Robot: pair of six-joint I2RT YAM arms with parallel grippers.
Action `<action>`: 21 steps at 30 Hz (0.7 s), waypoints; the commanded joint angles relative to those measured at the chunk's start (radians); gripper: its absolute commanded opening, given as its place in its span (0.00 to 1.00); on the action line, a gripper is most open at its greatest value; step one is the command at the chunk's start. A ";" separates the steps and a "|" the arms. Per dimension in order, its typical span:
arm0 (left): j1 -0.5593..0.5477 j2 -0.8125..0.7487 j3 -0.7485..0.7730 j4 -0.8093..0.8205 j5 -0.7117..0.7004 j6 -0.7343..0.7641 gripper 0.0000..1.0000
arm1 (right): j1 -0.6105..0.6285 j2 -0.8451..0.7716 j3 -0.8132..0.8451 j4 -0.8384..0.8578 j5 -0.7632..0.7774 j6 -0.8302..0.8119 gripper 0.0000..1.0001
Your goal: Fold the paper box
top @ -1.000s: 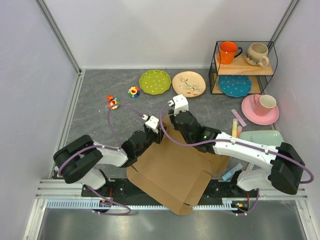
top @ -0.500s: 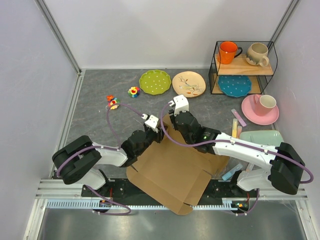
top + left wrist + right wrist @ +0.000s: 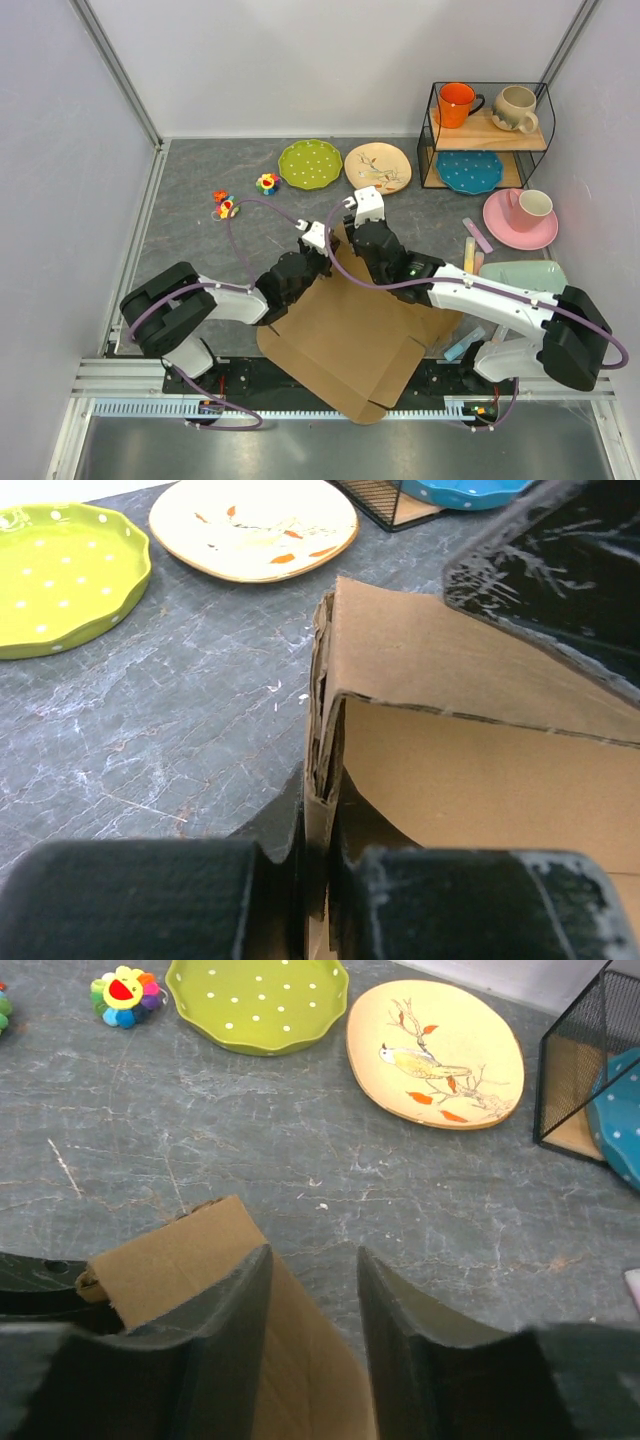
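**Table** [image 3: 190, 230]: grey marbled top. Lying directly on it:
- Far side: round lime-green plate with white dots [image 3: 310, 163], and just beside it a round cream plate painted with a bird on a branch [image 3: 378, 167].
- Left of these: small multicoloured flower toy [image 3: 267, 184] and a second flower toy [image 3: 224, 205].
- Right side: black wire rack with wooden shelves [image 3: 487, 133], pink saucer [image 3: 496, 230], pale green dish [image 3: 525, 273] and pastel sticks [image 3: 470, 252].
- Near middle: paper box of plain brown corrugated cardboard [image 3: 340, 335], largely flat, its near corner past the front edge.
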 commanded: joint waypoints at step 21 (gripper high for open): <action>0.004 -0.188 0.054 -0.820 -0.465 -0.340 0.02 | -0.084 -0.458 -0.043 -0.504 0.358 0.352 0.86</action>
